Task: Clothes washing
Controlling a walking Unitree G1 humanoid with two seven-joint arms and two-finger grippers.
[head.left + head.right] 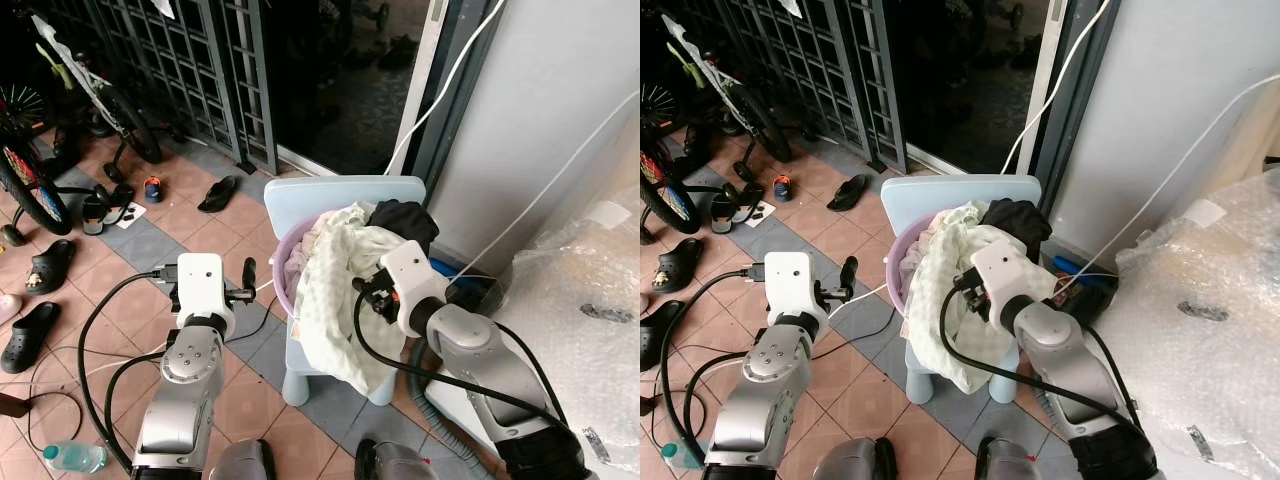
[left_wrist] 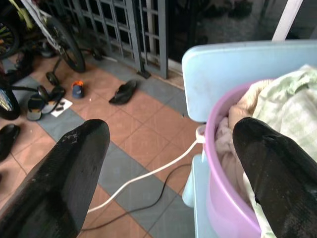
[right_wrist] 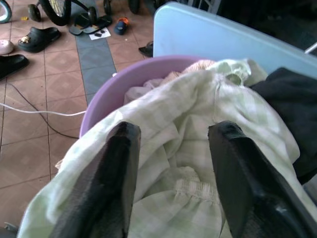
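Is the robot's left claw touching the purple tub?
Apart. In the left wrist view the open left gripper has floor tiles between its fingers, and the purple tub sits beside the far finger with a gap showing.

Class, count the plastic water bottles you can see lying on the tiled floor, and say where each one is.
1. A water bottle lies on its side on the tiles at the robot's left, beside the left arm. Others may be hidden behind the arms or basin.
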